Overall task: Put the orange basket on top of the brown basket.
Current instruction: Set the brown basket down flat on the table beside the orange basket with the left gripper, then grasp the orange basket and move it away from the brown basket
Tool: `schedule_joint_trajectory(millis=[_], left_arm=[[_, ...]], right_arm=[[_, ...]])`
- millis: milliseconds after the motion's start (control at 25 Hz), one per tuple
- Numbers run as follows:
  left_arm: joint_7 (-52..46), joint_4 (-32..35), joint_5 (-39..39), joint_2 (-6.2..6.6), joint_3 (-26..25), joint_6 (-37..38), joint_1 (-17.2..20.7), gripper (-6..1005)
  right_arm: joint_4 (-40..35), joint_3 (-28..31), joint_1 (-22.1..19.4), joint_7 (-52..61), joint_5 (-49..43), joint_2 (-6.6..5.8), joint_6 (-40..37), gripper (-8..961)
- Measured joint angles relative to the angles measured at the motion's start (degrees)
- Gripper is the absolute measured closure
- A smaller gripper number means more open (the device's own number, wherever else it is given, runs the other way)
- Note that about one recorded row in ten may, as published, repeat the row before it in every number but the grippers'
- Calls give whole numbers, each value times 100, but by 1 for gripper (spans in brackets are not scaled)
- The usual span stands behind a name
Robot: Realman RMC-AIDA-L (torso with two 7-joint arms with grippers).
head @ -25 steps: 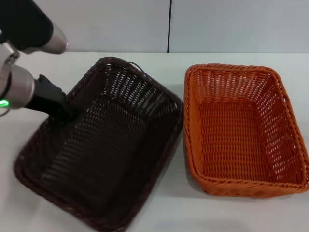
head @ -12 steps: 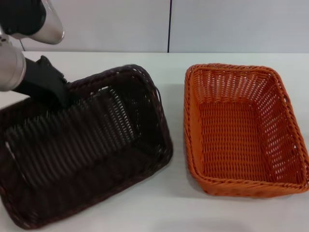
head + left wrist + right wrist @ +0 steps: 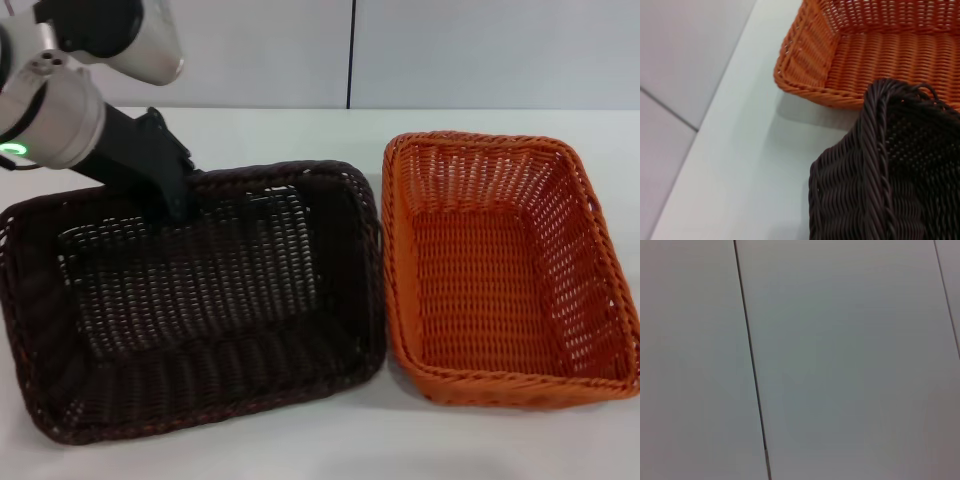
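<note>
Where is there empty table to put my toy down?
Bare table runs behind both baskets, and a strip lies in front of them. It is crowded where the brown basket nearly meets the orange basket, and by the left gripper.

No readable text, labels, brands, numbers or signs in any view.

The left pincer grips the brown basket's far rim, beside the orange basket.
</note>
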Motion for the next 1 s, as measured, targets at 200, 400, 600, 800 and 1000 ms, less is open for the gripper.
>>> schedule_joint_trajectory(millis=[200, 400, 600, 800, 1000], left_arm=[[132, 916, 32, 5, 1, 161, -527, 808], [144, 1782, 160, -7, 37, 556, -972, 810], [119, 1846, 198, -22, 384, 995, -982, 813], [4, 1689, 202, -37, 460, 1419, -905, 650], [-648, 762, 238, -46, 607, 2915, -243, 411]], right_arm=[[26, 0, 26, -2, 0, -3, -11, 224], [50, 1, 69, -4, -1, -21, -19, 224], [82, 33, 95, -4, -9, -28, -83, 225], [87, 62, 94, -4, 1, -27, -86, 227], [80, 72, 100, -3, 16, -24, -59, 230]])
